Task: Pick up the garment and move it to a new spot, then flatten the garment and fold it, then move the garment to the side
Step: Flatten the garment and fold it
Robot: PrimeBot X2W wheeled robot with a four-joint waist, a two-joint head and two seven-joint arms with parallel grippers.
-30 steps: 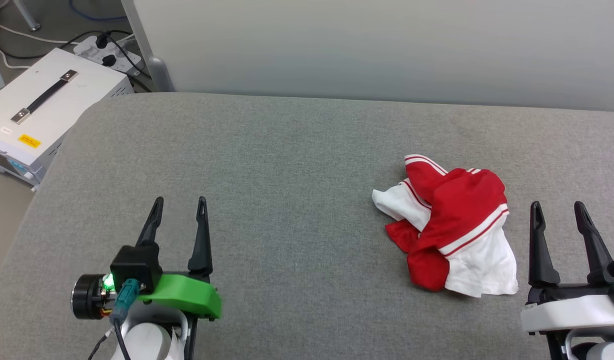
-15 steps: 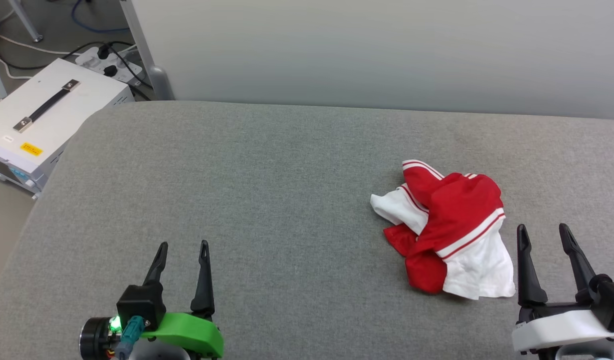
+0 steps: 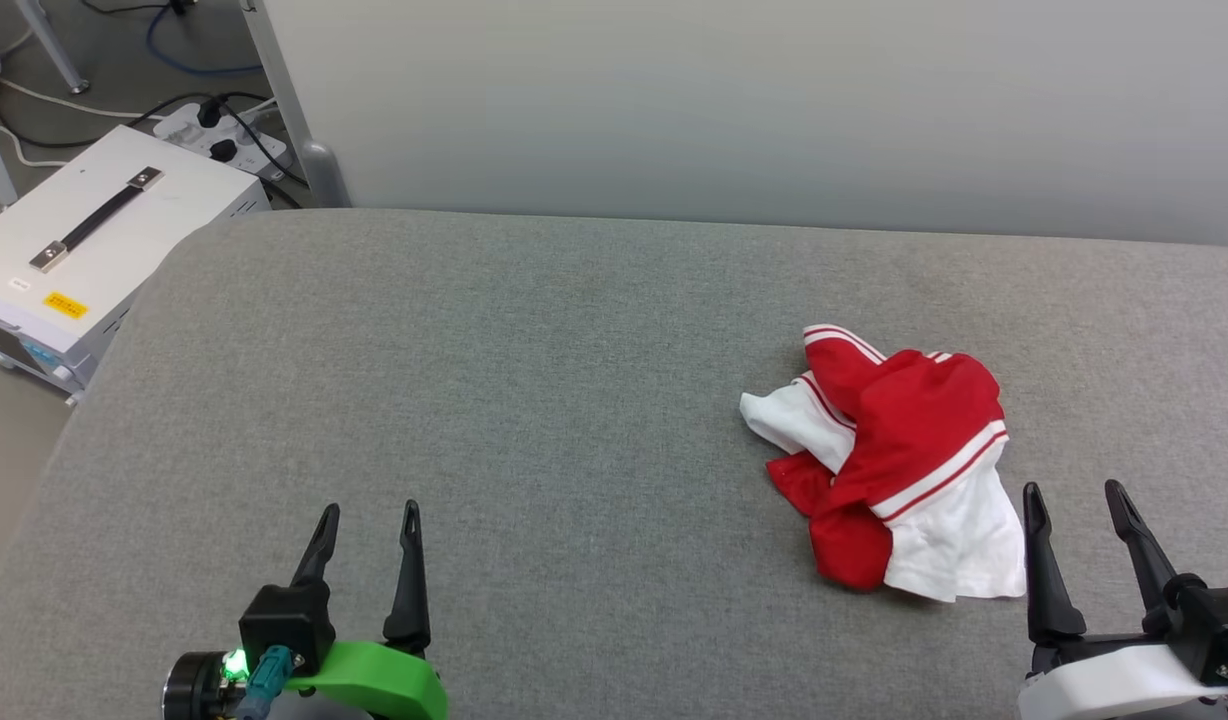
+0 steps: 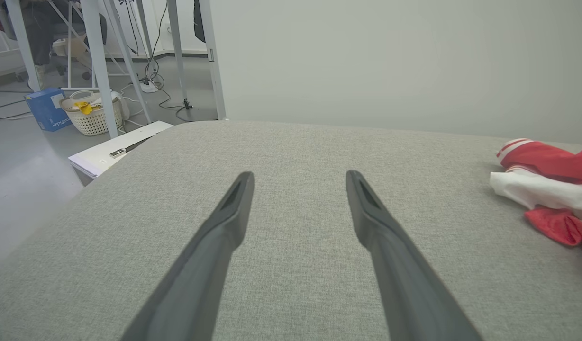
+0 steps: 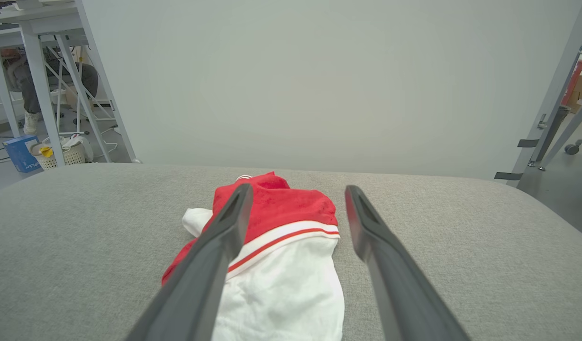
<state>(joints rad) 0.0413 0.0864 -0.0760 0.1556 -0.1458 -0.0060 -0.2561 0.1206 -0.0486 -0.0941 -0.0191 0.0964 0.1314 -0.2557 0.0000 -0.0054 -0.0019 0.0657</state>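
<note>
A: Where's the tee, and the grippers?
B: Red-and-white T-shirt is crumpled on the right half of the grey padded table. The left gripper is well apart from it, jaws wide, empty. The right gripper is just beside its white sleeve, also wide, nothing held.
A: Risks?
B: IMO pinching one loose layer means the shirt unrolls, drags or slips out. Grabbing the whole wad makes it hard to flatten.
A: Vs 1 s ago?
B: Cam shifted a bit. Both grippers have pulled back twd the robot. Heap is unchanged.
</note>
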